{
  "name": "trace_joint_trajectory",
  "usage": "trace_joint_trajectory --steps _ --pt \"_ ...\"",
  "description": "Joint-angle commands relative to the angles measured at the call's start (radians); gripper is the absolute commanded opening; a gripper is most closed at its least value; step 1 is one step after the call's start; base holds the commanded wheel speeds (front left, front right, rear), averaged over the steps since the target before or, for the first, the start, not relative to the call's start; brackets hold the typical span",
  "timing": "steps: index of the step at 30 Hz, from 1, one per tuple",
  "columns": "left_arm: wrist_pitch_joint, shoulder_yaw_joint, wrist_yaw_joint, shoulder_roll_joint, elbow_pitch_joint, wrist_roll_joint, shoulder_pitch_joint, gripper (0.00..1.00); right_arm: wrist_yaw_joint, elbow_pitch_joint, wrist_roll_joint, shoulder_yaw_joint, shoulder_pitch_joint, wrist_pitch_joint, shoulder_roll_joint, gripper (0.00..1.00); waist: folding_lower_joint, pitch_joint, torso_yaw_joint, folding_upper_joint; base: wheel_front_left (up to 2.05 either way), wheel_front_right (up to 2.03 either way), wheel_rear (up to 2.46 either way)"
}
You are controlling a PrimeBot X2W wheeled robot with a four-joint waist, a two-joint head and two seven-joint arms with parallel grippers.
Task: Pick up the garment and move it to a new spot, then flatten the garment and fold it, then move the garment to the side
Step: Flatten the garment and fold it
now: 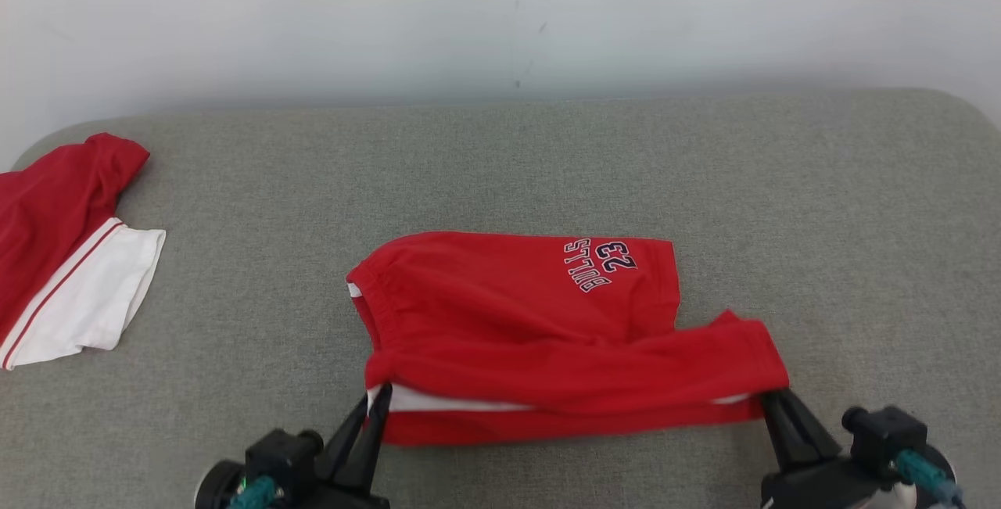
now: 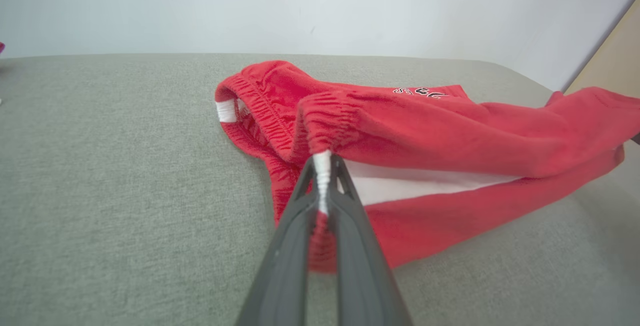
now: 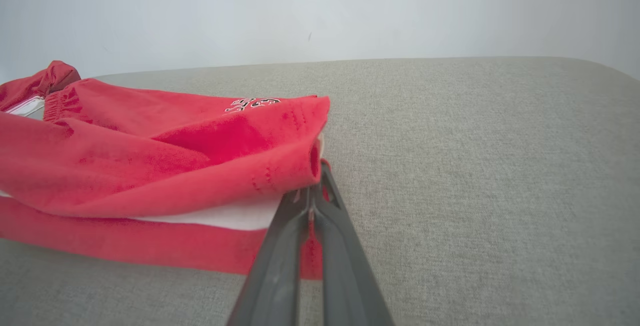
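Left tool (image 1: 377,399) pinching red shorts (image 1: 508,313), right tool (image 1: 771,396) pinching opposite corner

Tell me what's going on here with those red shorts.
A two-armed robot is working on the red shorts, which lie on a grey padded surface. Its left jaws are shut on the waistband corner and its right jaws on the hem corner, holding the near edge just off the surface. It looks partway through a fold. Another red and white garment lies off to the left.

The red shorts (image 1: 532,321) bear "BULLS 23", inverted.
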State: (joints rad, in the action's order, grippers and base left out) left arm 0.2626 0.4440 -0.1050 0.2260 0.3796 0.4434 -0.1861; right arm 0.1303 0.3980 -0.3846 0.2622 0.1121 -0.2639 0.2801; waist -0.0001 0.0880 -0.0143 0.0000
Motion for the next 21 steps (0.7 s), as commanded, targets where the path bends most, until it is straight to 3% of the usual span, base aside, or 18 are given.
trace_joint_trajectory --steps 1,8,21 --pt "0.003 -0.008 -0.002 -0.003 -0.002 -0.006 -0.023 0.00 0.001 -0.004 -0.005 0.003 0.021 -0.001 0.008 0.00 0.0001 -0.001 0.000 0.0000 0.00 0.00 0.00" --pt "0.003 -0.040 -0.017 -0.016 0.004 -0.020 -0.088 0.00 0.001 0.021 -0.038 0.027 0.098 -0.001 0.012 0.00 0.0001 -0.004 -0.003 0.0000 0.00 0.00 0.00" --pt "0.003 -0.025 -0.025 -0.058 0.180 0.007 -0.074 0.00 0.001 0.245 -0.072 0.089 0.164 0.000 -0.027 0.00 0.0001 0.007 -0.009 0.0000 0.00 0.00 0.00"
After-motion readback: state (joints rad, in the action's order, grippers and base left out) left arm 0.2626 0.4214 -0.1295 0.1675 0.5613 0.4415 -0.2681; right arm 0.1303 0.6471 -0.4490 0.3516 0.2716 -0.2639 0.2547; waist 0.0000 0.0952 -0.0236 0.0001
